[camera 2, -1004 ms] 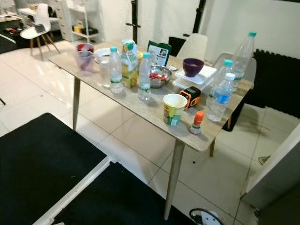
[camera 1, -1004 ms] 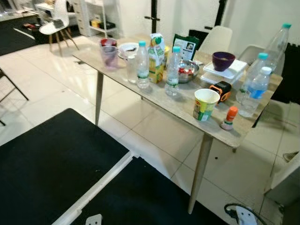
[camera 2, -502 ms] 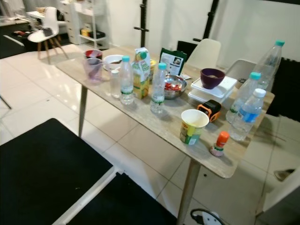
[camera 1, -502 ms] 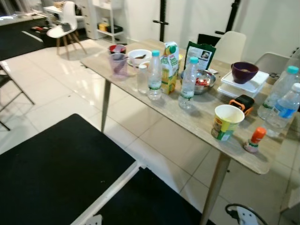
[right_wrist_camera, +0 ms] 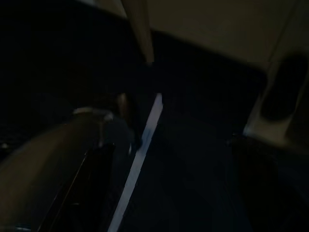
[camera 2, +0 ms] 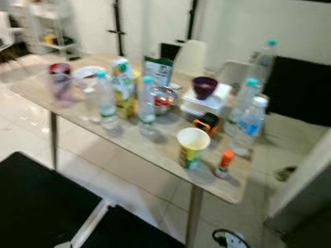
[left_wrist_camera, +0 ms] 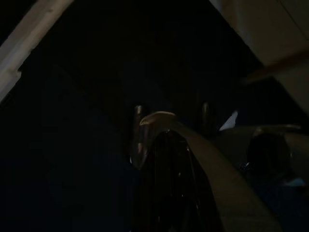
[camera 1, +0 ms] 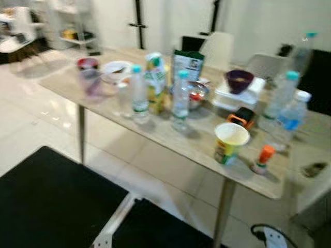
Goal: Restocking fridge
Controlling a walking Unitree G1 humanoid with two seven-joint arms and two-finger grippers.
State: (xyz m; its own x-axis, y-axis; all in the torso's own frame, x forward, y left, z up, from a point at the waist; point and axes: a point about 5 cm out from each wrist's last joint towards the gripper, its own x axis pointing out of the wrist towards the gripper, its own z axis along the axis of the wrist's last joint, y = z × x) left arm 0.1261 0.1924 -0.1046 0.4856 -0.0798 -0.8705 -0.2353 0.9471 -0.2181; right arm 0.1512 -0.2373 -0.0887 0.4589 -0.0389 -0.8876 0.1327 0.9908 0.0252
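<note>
The scene was blurred by camera motion. A long wooden table (camera 1: pixel 170 139) on slender legs was seen ahead, loaded with the goods judged to be meant for the fridge.

The juice carton (camera 1: pixel 155 82), standing upright near the middle of the table, was taken as landmark. Just beside it stood two small water bottles (camera 1: pixel 138 94) (camera 1: pixel 180 95), one on either side; both were judged light, smooth and slightly yielding, best taken around the body below the cap. The carton itself was judged stiff but crushable, to be held across its flat faces.

Towards the table's right end, well apart from the carton, three larger bottles (camera 1: pixel 282 95) were grouped. These were judged heavier if full, and to be gripped at the waist. Nearer the front edge than these stood a paper cup (camera 1: pixel 229 143), judged light and easily tipped, and a small orange-capped bottle (camera 1: pixel 263 159) close to the edge.

Open tiled floor lay in front of the table; the goods near the carton stood close together, so little side room was judged available.

Both arms hung in the dark; the state of the jaws could not be told for the left gripper (left_wrist_camera: pixel 169 159) or the right gripper (right_wrist_camera: pixel 91 174).
</note>
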